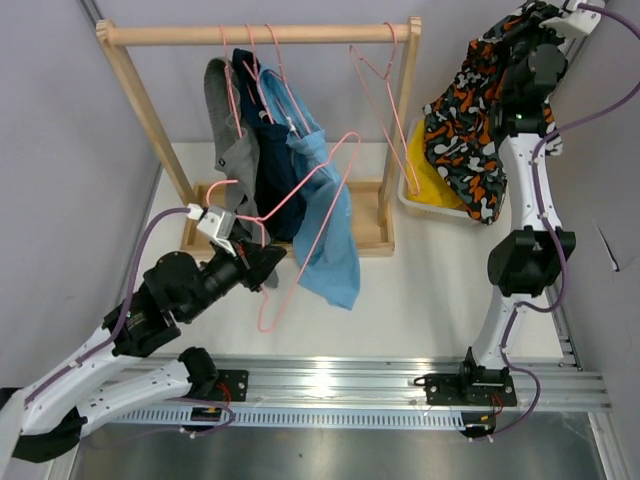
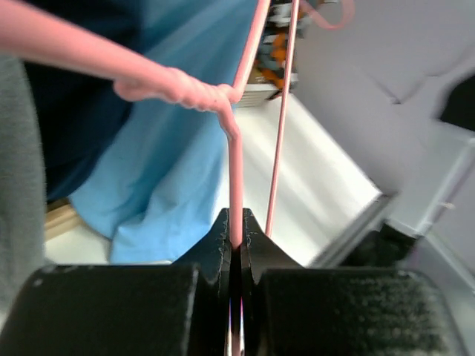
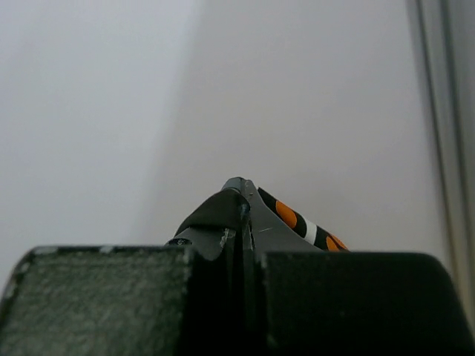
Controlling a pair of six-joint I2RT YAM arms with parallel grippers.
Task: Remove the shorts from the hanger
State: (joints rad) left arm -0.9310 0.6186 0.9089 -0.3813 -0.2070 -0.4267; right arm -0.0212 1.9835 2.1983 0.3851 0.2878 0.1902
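Note:
The shorts (image 1: 468, 135), black with orange and white blotches, hang from my right gripper (image 1: 508, 45) high at the back right, clear of any hanger. In the right wrist view the right gripper (image 3: 243, 199) is shut, with a strip of the shorts (image 3: 297, 220) pinched at its tips. A bare pink wire hanger (image 1: 318, 205) slants in front of the rack. My left gripper (image 1: 262, 240) is shut on it. The left wrist view shows the left gripper (image 2: 236, 231) clamped on the hanger (image 2: 234, 170) wire just below its twisted neck.
A wooden rack (image 1: 260, 34) carries grey (image 1: 232, 130), navy (image 1: 268, 150) and light blue (image 1: 325, 225) garments, plus an empty pink hanger (image 1: 385, 90) at its right end. A white bin with yellow cloth (image 1: 428, 190) sits below the shorts. The metal rail (image 1: 330, 385) runs along the near edge.

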